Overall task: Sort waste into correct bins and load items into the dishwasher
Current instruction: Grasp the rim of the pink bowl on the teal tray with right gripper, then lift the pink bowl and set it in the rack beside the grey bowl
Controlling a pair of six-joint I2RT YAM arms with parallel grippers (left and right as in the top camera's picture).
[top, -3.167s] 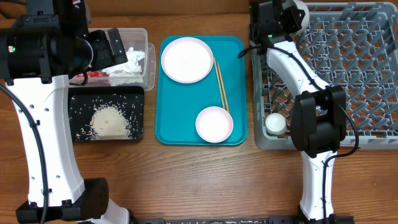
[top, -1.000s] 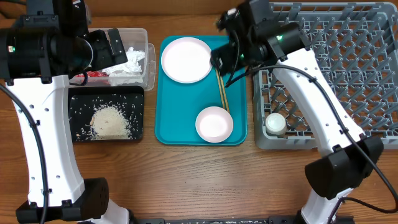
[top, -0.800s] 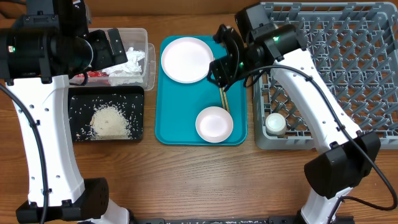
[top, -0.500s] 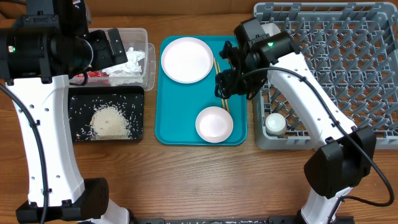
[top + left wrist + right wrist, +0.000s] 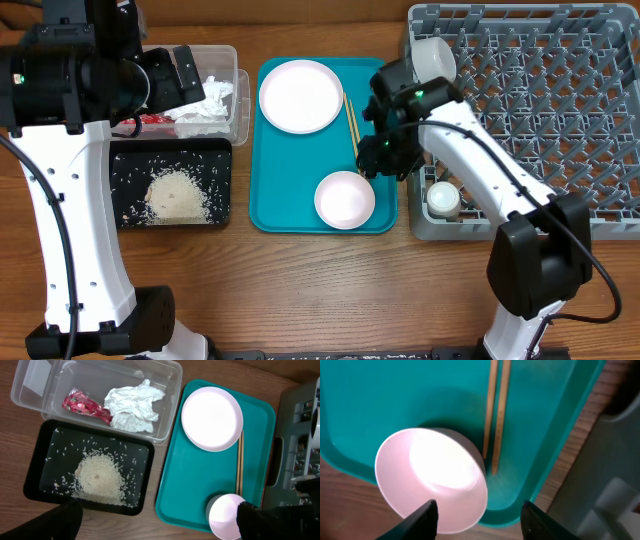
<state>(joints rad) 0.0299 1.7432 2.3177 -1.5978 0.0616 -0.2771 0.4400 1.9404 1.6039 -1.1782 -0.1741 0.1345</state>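
Note:
My right gripper point(image 5: 379, 157) point(image 5: 480, 522) hangs open low over the teal tray, its fingers straddling the right rim of a white bowl point(image 5: 344, 199) point(image 5: 432, 477). The wooden chopsticks point(image 5: 351, 125) point(image 5: 497, 410) lie just beyond it, beside the round plate point(image 5: 300, 96). Another white bowl point(image 5: 432, 55) and a small cup point(image 5: 442, 198) sit in the grey dish rack point(image 5: 560, 120). My left gripper point(image 5: 172, 75) point(image 5: 160, 525) is wide open and empty, high over the clear tub point(image 5: 232, 60), which holds the napkin point(image 5: 132, 407) and red wrapper point(image 5: 85, 404). Rice point(image 5: 100, 477) lies in the black tray point(image 5: 40, 460).
The teal tray point(image 5: 290, 180) lies between the two bins on the left and the dish rack on the right. The rack's near-left wall stands close to my right wrist. Bare wooden table runs along the front edge.
My right arm has swung from the far end of the dish rack down toward the bowl at the tray's near end, and its jaws have narrowed. The left arm has not moved.

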